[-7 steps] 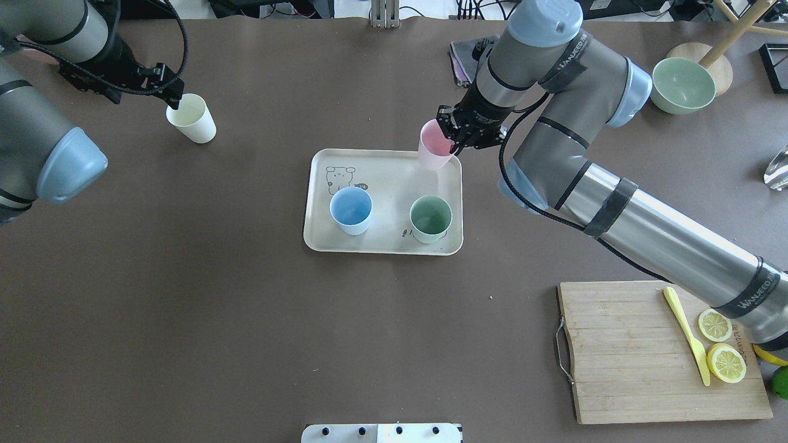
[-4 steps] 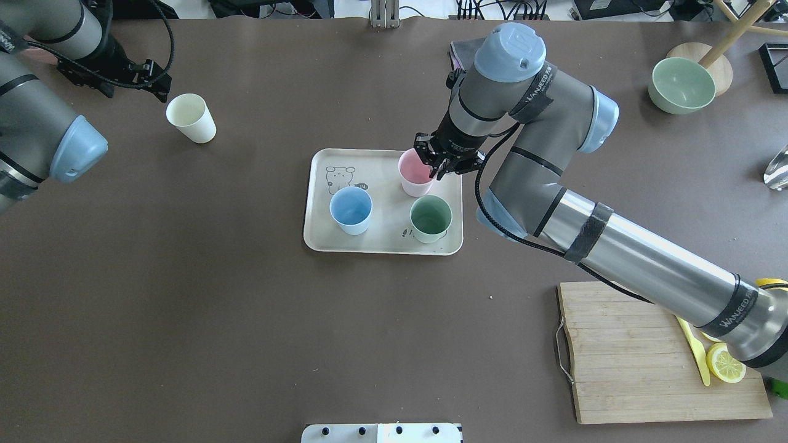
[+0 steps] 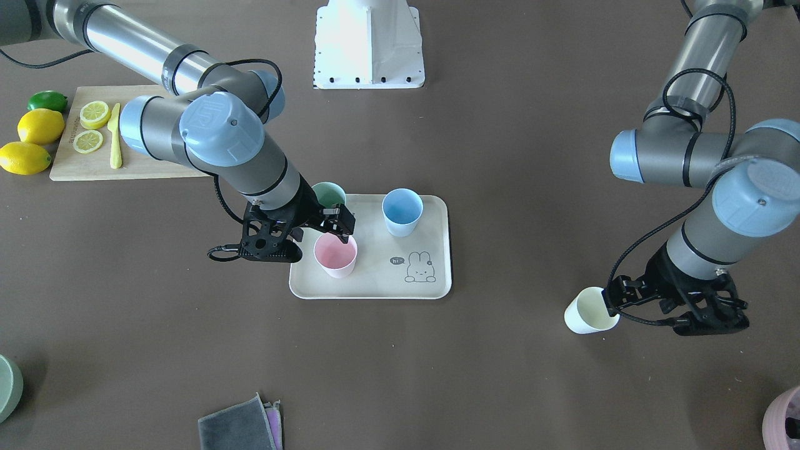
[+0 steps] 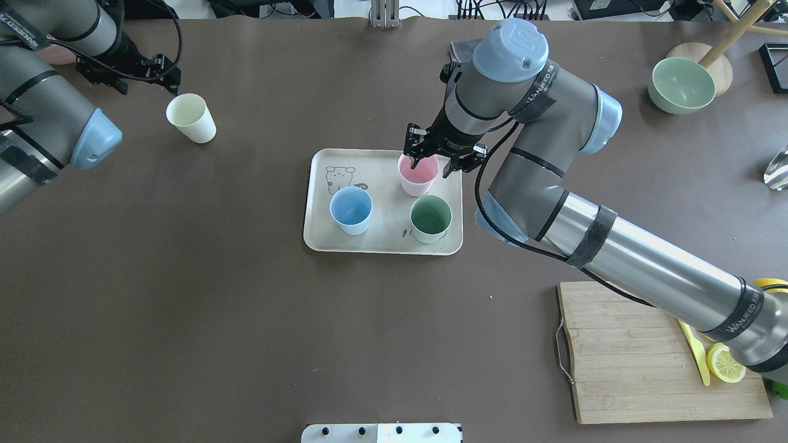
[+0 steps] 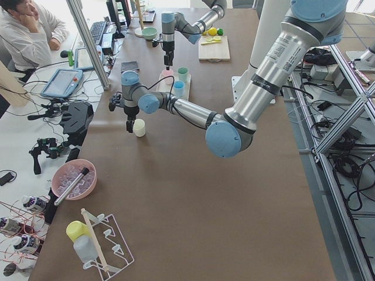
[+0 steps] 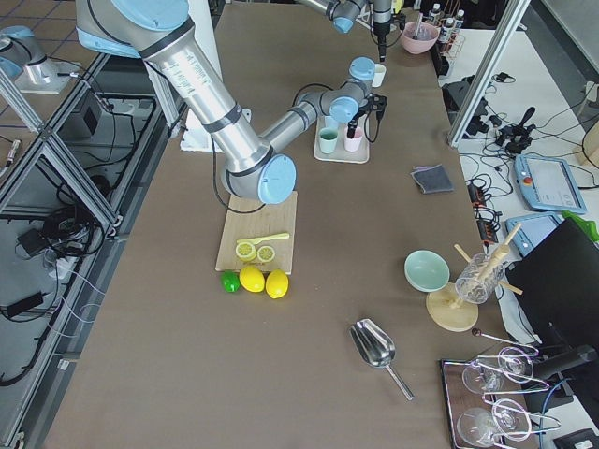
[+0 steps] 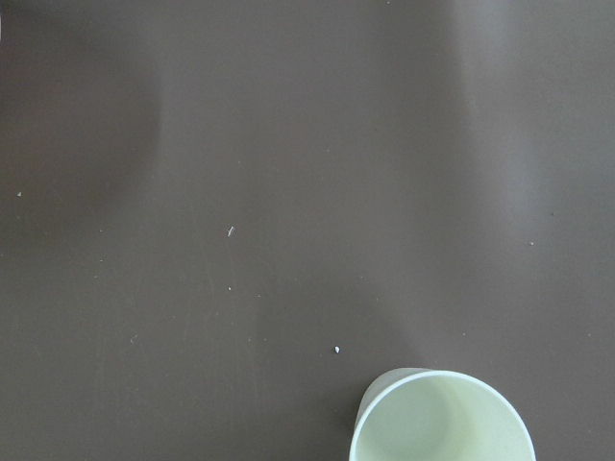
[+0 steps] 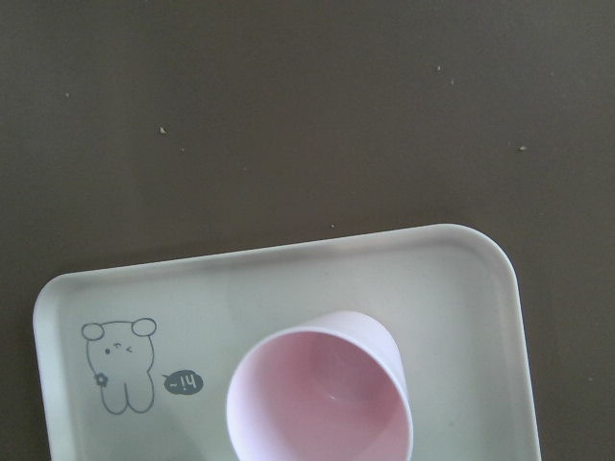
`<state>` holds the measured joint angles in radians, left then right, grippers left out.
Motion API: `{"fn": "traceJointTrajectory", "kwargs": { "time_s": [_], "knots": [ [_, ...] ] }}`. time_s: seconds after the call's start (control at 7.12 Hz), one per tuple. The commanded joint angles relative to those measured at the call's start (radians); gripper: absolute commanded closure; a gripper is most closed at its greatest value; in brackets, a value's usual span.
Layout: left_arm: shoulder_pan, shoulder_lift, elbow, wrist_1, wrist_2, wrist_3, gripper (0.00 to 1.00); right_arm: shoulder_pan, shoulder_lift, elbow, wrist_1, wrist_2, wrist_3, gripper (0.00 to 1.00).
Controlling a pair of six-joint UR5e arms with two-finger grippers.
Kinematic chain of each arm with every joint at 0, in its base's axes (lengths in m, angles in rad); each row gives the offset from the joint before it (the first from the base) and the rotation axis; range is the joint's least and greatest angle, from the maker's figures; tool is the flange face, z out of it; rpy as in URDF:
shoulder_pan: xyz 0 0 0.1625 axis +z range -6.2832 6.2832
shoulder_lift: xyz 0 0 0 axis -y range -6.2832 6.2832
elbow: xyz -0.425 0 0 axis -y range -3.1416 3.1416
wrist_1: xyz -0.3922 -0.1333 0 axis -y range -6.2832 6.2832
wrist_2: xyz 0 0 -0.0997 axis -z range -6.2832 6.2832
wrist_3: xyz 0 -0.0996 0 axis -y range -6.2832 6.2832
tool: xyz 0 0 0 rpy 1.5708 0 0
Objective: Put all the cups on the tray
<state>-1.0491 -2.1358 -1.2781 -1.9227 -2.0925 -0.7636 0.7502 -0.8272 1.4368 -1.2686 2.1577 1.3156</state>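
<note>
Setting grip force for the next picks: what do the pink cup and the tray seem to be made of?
The pink cup looks like matte plastic or a bamboo-fibre composite: opaque, thin even wall, no glossy highlights; I cannot tell which. The tray looks like the same kind of matte moulded material: beige, rounded raised rim, printed drawing.

1. The overhead camera is looking forward and down from behind the robot, taking in the middle of the table (image 4: 184, 307).
2. The front-facing camera is looking steeply down from the opposite side, sharing the tray (image 3: 369, 282) with it.
3. Two side cameras are looking along the table from either end, farther back.
4. The wrist cameras are peering down at close range, the left framing the cream cup (image 7: 442, 420), the right the pink cup (image 8: 322, 403).
</note>
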Motion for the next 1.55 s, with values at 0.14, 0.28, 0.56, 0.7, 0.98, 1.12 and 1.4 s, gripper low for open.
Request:
{"fn": "traceJointTrajectory", "kwargs": {
  "time_s": [0.14, 0.28, 0.56, 0.7, 0.98, 1.12, 1.4],
  "knots": [
    [0.040, 0.001, 0.043, -0.052, -0.018, -0.003, 0.37, 0.026, -0.009, 0.008, -0.005, 0.002, -0.022, 0.00],
    [0.047, 0.002, 0.046, -0.052, -0.036, 0.006, 0.98, 0.026, -0.010, 0.010, -0.005, 0.002, -0.021, 0.00],
    [0.046, -0.032, 0.045, -0.021, -0.066, 0.001, 1.00, 0.026, -0.015, 0.011, -0.003, 0.002, -0.019, 0.00],
    [0.046, -0.045, 0.037, -0.010, -0.073, -0.008, 1.00, 0.028, -0.015, 0.017, -0.005, 0.004, -0.018, 0.00],
    [0.052, -0.192, -0.018, 0.197, -0.072, -0.087, 1.00, 0.058, -0.029, 0.019, -0.005, 0.023, -0.024, 0.00],
    [0.110, -0.190, -0.093, 0.211, -0.064, -0.176, 1.00, 0.087, -0.050, 0.036, -0.003, 0.059, -0.029, 0.00],
    [0.249, -0.235, -0.124, 0.206, 0.003, -0.343, 1.00, 0.136, -0.107, 0.057, -0.005, 0.096, -0.135, 0.00]
  ]
}}
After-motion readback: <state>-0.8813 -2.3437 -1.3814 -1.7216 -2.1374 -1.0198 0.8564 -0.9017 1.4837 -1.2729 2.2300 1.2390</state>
